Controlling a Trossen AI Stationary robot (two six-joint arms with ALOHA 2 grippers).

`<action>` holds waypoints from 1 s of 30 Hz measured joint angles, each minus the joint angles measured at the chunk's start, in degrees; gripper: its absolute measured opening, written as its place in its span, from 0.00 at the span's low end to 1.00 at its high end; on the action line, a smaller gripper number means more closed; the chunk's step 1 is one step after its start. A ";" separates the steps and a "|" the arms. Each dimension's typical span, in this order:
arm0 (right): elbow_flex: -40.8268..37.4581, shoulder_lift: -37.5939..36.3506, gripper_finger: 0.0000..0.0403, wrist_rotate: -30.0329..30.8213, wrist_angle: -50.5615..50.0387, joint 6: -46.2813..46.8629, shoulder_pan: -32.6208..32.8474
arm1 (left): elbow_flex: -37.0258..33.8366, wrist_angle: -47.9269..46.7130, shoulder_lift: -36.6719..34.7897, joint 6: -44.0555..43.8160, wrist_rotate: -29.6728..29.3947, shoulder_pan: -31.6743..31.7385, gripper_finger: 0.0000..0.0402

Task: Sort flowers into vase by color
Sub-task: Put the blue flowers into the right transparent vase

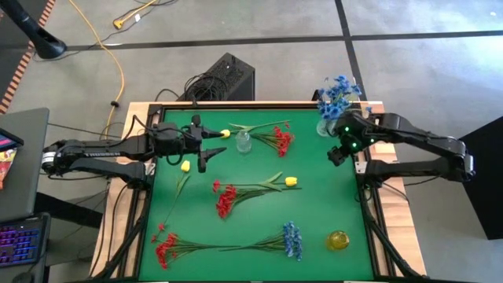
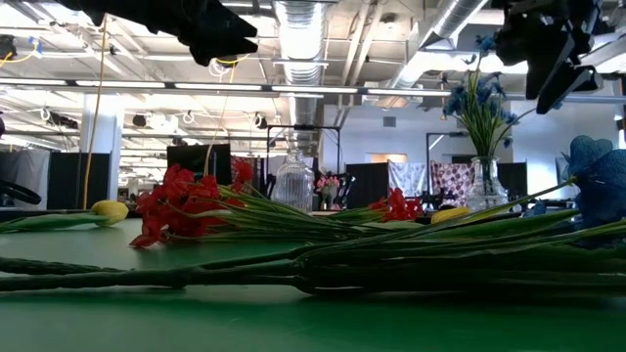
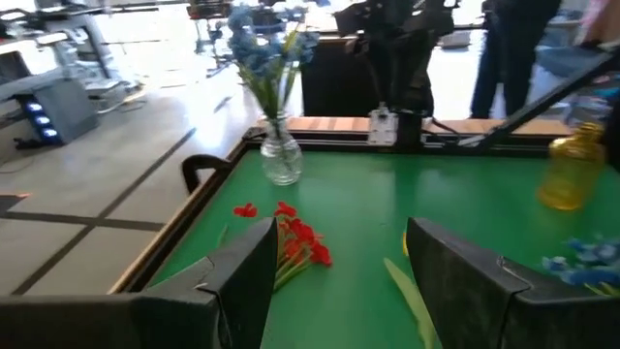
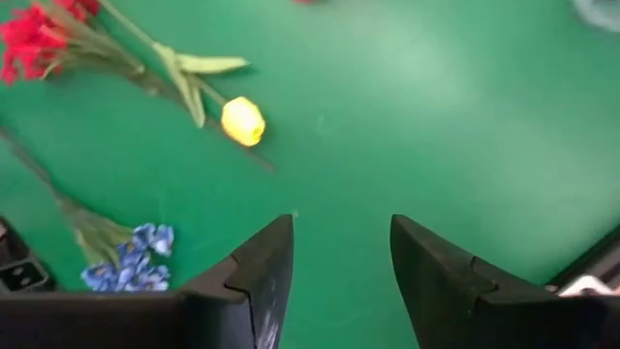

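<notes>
On the green table (image 1: 314,228), nearest at 6 o'clock, lie a red sprig (image 1: 167,248) and a blue sprig (image 1: 292,240), with a yellow vase (image 1: 338,240) at 5 o'clock. At the centre rest another red sprig (image 1: 225,199) and a yellow tulip (image 1: 290,181). At 10 o'clock the left gripper (image 1: 209,147) hangs open and empty near 2 more tulips. At 2 o'clock the right gripper (image 1: 338,154) is open, beside a clear vase (image 1: 325,126) holding blue flowers (image 1: 338,94).
</notes>
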 joint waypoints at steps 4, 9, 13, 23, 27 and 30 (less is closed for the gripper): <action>0.00 0.00 0.50 0.02 1.02 4.30 5.61 | 0.00 0.00 0.12 0.04 3.11 -0.02 0.55; 0.00 0.01 0.50 0.06 3.57 10.83 13.14 | 0.00 0.05 0.12 0.43 3.26 0.00 0.55; 0.00 0.02 0.50 1.72 6.30 15.69 19.57 | 0.00 0.04 0.12 0.18 3.71 0.00 0.55; 0.00 2.13 0.50 11.31 14.86 21.50 34.21 | 0.00 0.06 0.12 -2.59 10.31 -0.66 0.55; 0.00 5.83 0.50 12.53 19.60 21.41 38.41 | 0.00 0.00 0.12 -2.61 12.28 -3.25 0.55; 0.00 9.46 0.50 12.57 22.78 21.07 40.59 | 0.00 -0.67 0.12 -2.61 12.29 -6.31 0.55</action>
